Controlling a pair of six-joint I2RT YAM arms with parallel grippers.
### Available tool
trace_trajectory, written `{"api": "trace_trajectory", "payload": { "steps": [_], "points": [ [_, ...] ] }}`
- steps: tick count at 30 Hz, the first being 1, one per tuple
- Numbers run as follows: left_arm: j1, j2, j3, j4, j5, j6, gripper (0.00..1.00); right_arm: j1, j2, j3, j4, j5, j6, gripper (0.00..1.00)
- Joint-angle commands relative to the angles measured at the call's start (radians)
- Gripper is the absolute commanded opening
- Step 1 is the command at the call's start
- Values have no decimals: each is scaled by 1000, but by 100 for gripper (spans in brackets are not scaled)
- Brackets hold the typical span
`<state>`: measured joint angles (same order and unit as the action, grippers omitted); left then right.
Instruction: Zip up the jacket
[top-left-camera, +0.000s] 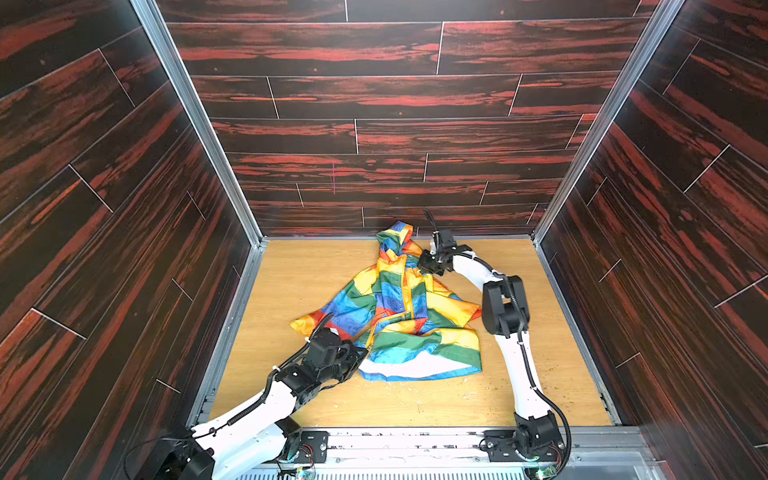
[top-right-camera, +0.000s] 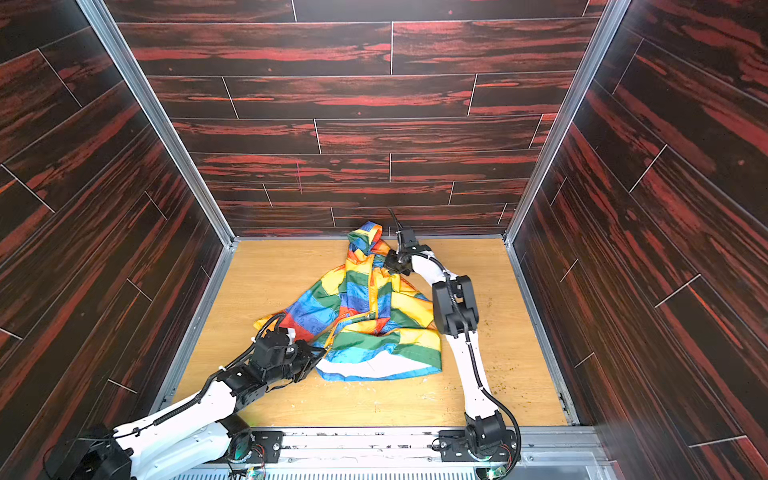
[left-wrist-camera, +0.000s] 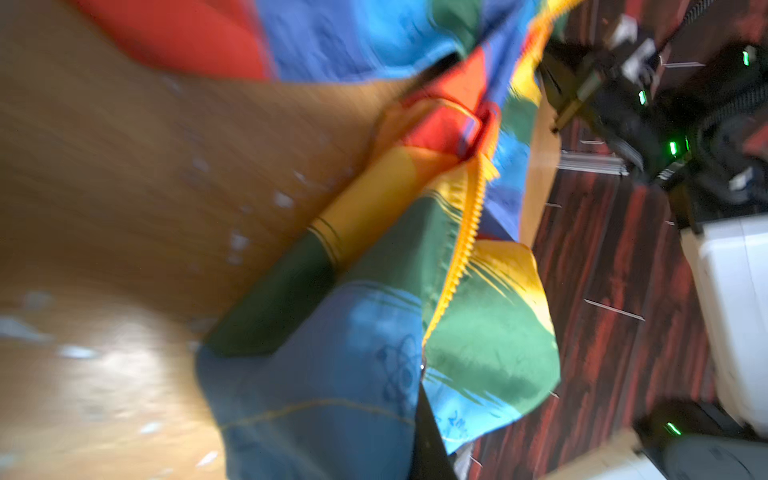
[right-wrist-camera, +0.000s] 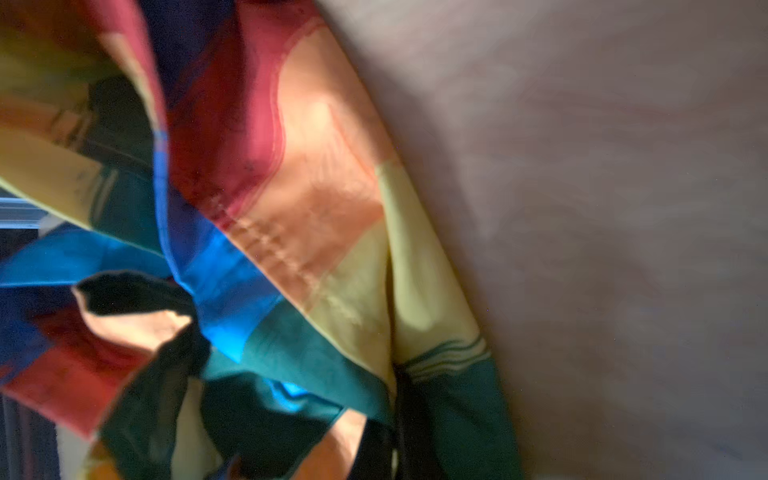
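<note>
My left hand (top-left-camera: 360, 354) lay low on the desk (top-left-camera: 291, 274), near its front left. Its fingers were pressed together on the bottom edge of the jacket (top-left-camera: 353, 299), close to the lower end of the yellow zipper (left-wrist-camera: 461, 249). In the left wrist view, which was blurred, a row of zipper teeth ran away from that pinch between green and blue panels.

The jacket sat in the middle of the desk in both top views, crumpled and front side up. One sleeve was spread out to the left, and the hem was folded back at the near edge so a strip of white lining (top-left-camera: 407, 365) showed. The zipper line climbed the chest toward the hood (top-left-camera: 395, 235), which stood up at the far end. I could not tell how much of it was joined.

My right hand (top-left-camera: 428, 266) was just right of the hood, at the collar. It was clamped on jacket cloth there, and striped folds filled the right wrist view.
</note>
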<state>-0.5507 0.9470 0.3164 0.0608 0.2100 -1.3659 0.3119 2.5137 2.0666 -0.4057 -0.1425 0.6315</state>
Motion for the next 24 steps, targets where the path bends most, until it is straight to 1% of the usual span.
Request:
{"api": "trace_trajectory", "payload": {
  "steps": [1, 4, 7, 10, 11, 14, 17, 20, 22, 24],
  "points": [
    [75, -2, 81, -141, 14, 123, 0, -92, -109, -212, 49, -32, 34, 0],
    [152, 77, 167, -196, 31, 226, 0, -167, -212, -382, 145, -85, 51, 0],
    [207, 210, 307, -227, 56, 337, 0, -245, -305, -534, 227, -142, 64, 0],
    [251, 364, 483, -290, 58, 451, 0, -314, -387, -683, 315, -196, 91, 0],
    [267, 418, 560, -317, 54, 491, 0, -336, -418, -736, 350, -241, 103, 0],
    [316, 575, 780, -387, 62, 606, 0, -381, -503, -901, 459, -309, 148, 0],
    [355, 733, 1053, -494, 61, 728, 0, -386, -583, -1065, 570, -352, 206, 0],
    [370, 890, 1347, -657, 57, 834, 0, -370, -664, -1271, 770, -390, 333, 0],
    [371, 957, 1480, -703, 35, 874, 0, -341, -716, -1399, 896, -383, 414, 0],
    [371, 999, 1567, -749, 47, 908, 0, -299, -760, -1501, 989, -365, 473, 0]
  ]
}}
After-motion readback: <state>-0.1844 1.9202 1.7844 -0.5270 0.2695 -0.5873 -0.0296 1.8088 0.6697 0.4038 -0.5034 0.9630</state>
